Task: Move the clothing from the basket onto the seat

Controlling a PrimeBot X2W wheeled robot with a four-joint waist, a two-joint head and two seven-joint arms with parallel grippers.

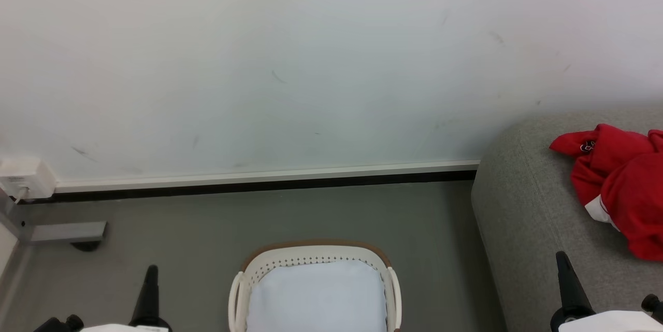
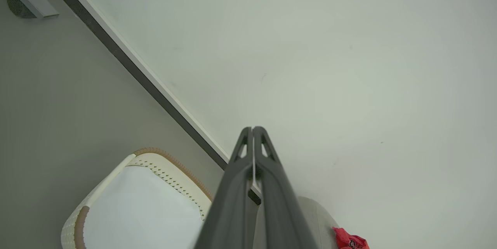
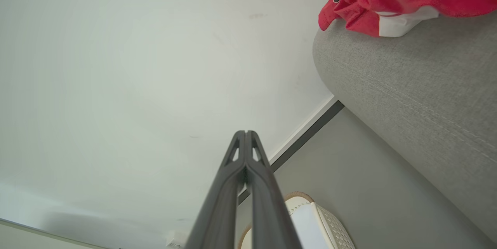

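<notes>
Clothing (image 1: 621, 187) lies in a crumpled bright red heap on the seat (image 1: 523, 207), a grey woven sofa at the right of the scene, its rounded end close to the far wall (image 1: 311, 62). The heap rests on top of the cushion, with a strip of white trim (image 1: 598, 210) on its left side and a small emblem (image 1: 588, 146) on a far fold; I cannot read any lettering. The basket (image 1: 316, 245) stands on the grey floor (image 1: 181, 228) at near centre, apart from the seat, white with holes in its side and a brown band round the rim. Inside it I see pale lining (image 1: 318, 296) and nothing red, though its near end is cut off from sight. My left gripper (image 1: 150, 283) hangs left of the basket and my right gripper (image 1: 567, 277) hangs over the seat's near edge; each has its two dark fingers pressed together and holds nothing. I judge the moving step finished, or close to it. The next move, as I see it, calls for a look at the basket's hidden near end; should red cloth be there, I would spread one gripper, reach down, pinch the soft fabric and carry it right to the seat.
</notes>
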